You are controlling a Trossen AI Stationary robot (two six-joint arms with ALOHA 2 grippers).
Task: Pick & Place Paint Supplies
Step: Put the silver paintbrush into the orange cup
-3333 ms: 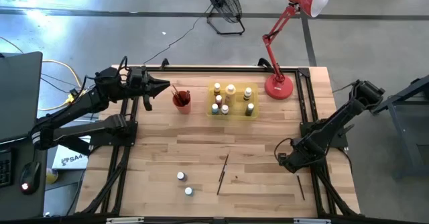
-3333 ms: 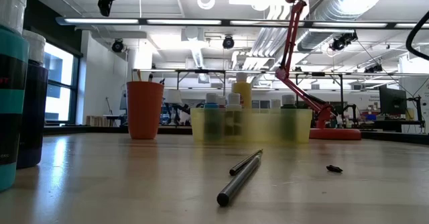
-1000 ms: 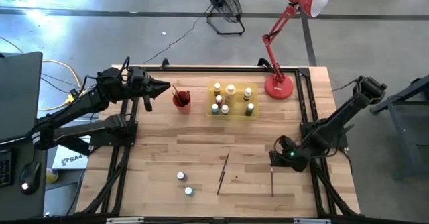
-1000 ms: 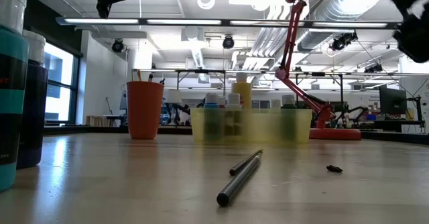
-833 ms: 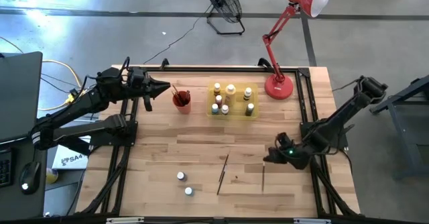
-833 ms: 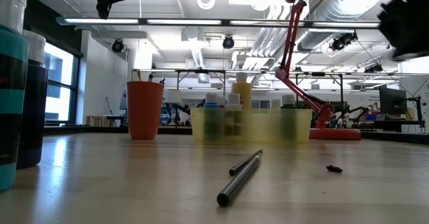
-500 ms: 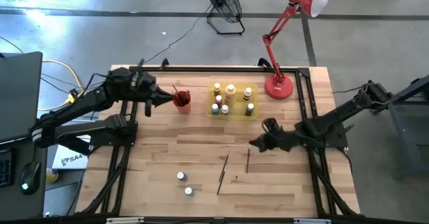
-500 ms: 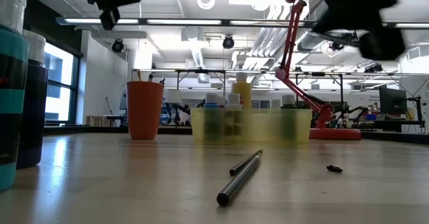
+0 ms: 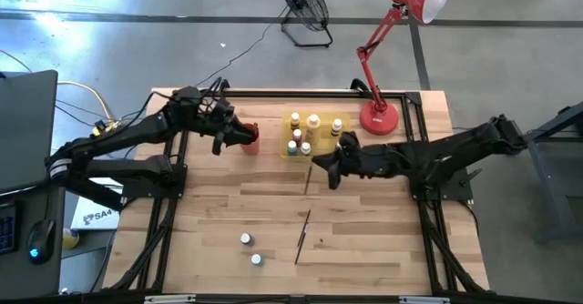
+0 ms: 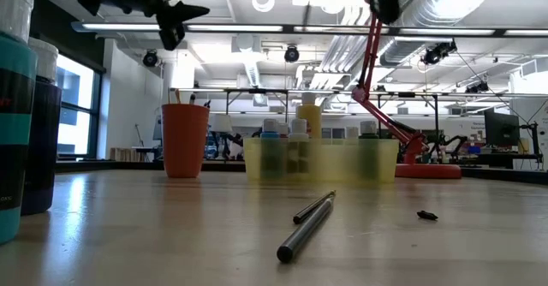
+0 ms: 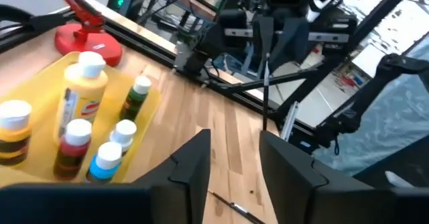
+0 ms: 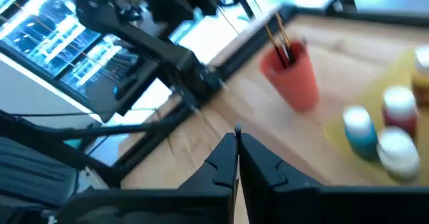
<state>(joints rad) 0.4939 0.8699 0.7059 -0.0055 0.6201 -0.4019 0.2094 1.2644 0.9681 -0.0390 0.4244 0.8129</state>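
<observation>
My right gripper (image 9: 321,165) hangs over the table's middle, just in front of the yellow tray (image 9: 322,136), shut on a thin dark paintbrush (image 9: 307,180). The tray holds several small bottles (image 11: 79,83). My left gripper (image 9: 239,135) hovers open at the red cup (image 9: 248,137), which has brushes (image 12: 280,44) standing in it. Nothing is between its fingers (image 11: 191,174). Two small bottles (image 9: 250,248) stand on the table near its front edge. Another brush (image 9: 301,237) lies flat beside them. My right gripper pinches the paintbrush near its upper end (image 11: 266,31) between its two shut fingers. The fingers come in roughly level from the table's right. The brush hangs straight down below them, lifted clear of the table.
A red desk lamp (image 9: 379,116) stands at the far right corner, its base next to the tray. A small dark scrap (image 9: 321,242) lies by the loose brush. Black frame rails run along the table's left and right sides.
My right gripper has risen from the near right of the table and swung toward the tray, rolling its wrist. The brush it carries has left the table and now hangs below it. My left gripper has moved right and down, from beside the red cup to over it.
</observation>
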